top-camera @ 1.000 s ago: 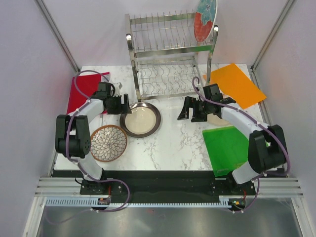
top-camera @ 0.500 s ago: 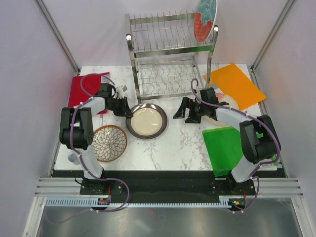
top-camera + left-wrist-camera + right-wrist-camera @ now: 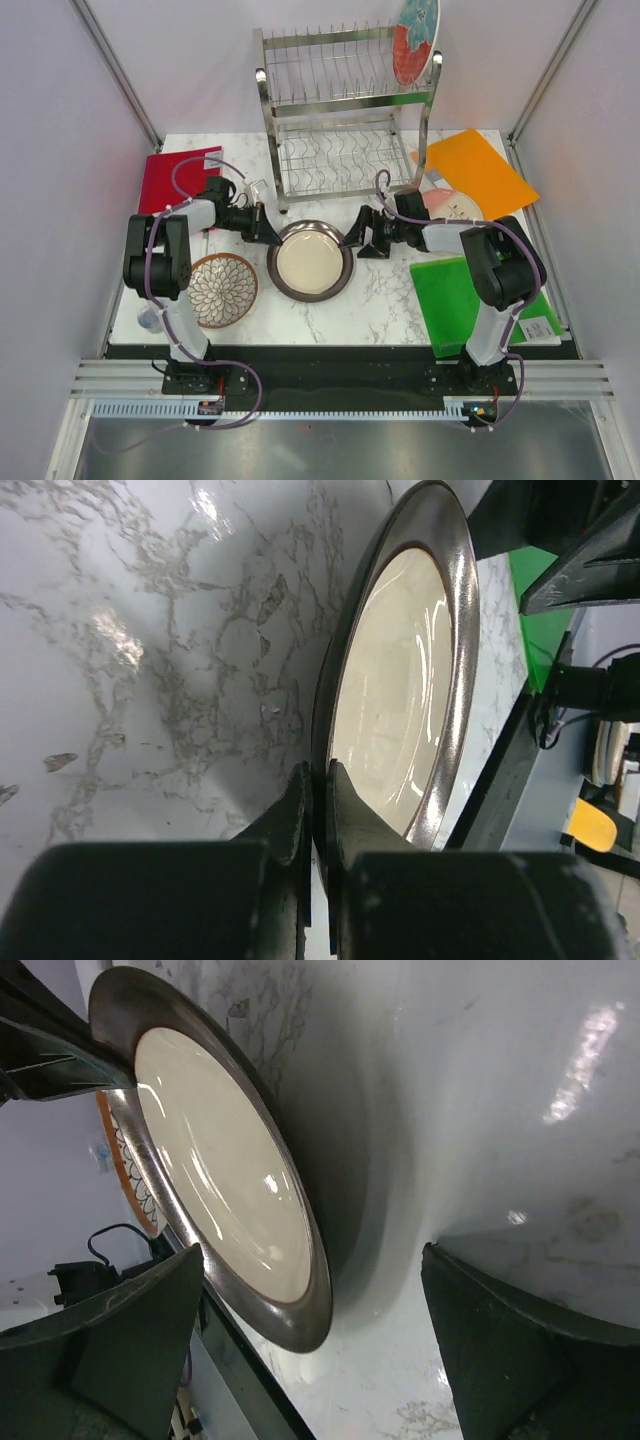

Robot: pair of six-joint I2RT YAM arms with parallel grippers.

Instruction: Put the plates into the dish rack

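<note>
Rim of the metal plate (image 3: 400, 710) is being pinched between the clenched fingers of the left gripper (image 3: 315, 780), the plate lying low on the marble table (image 3: 150, 680) just ahead of that claw. Across the plate, the right gripper (image 3: 310, 1260) is being held wide, its jaws straddling the opposite rim, contact not discernible. Plate is being judged stiff, light, slick and unbreakable. The thin lip is being regarded as the only hold, and liable to slip. Beyond both claws the dish rack (image 3: 345, 110) is standing, the red plate (image 3: 415, 40) slotted in its upper shelf.

Bright even light, glare on marble tabletop (image 3: 150, 680), near fingers (image 3: 290, 815) blurred, soft shadows
</note>
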